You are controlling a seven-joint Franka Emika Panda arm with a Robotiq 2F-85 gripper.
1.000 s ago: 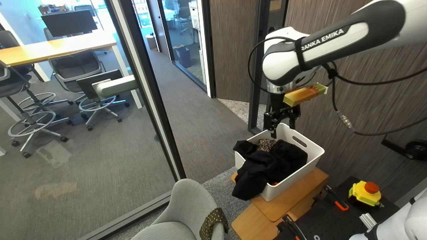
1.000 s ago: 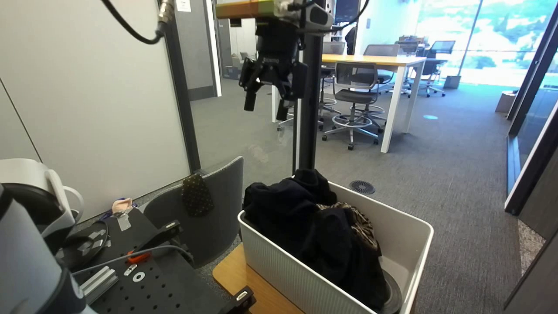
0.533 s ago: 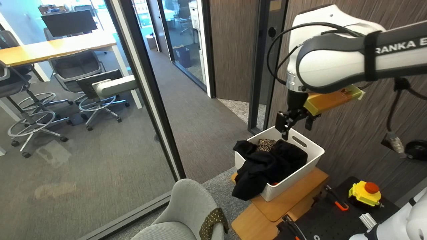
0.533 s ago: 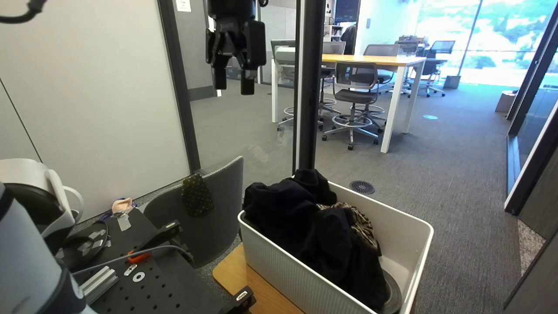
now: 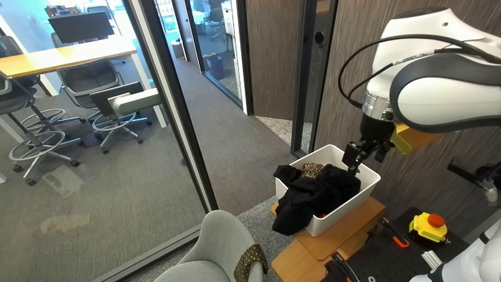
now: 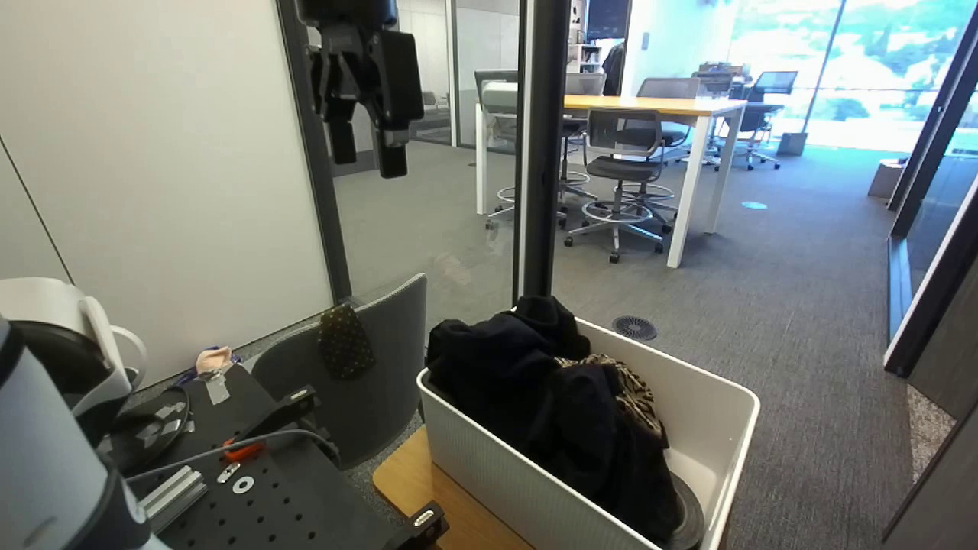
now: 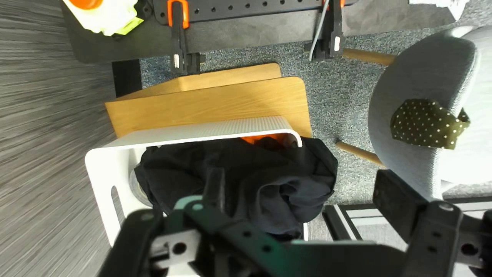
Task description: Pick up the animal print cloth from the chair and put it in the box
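Observation:
A dark olive cloth with pale dots hangs over the back of the grey chair. The cloth also shows in an exterior view and at the right of the wrist view. A leopard-print cloth lies inside the white box, partly covered by black cloth; it also shows in an exterior view but not in the wrist view. My gripper is open and empty, above the box, fingers down. It also shows in an exterior view and the wrist view.
The box stands on a wooden stool. The black cloth hangs over the box rim toward the chair. A black perforated table with clamps and a red-and-yellow stop button stands nearby. A glass partition post rises behind the chair.
The arm and open gripper have moved right and lower in an exterior view, and left in another. The wrist has turned somewhat. The cloths, box and chair have not moved.

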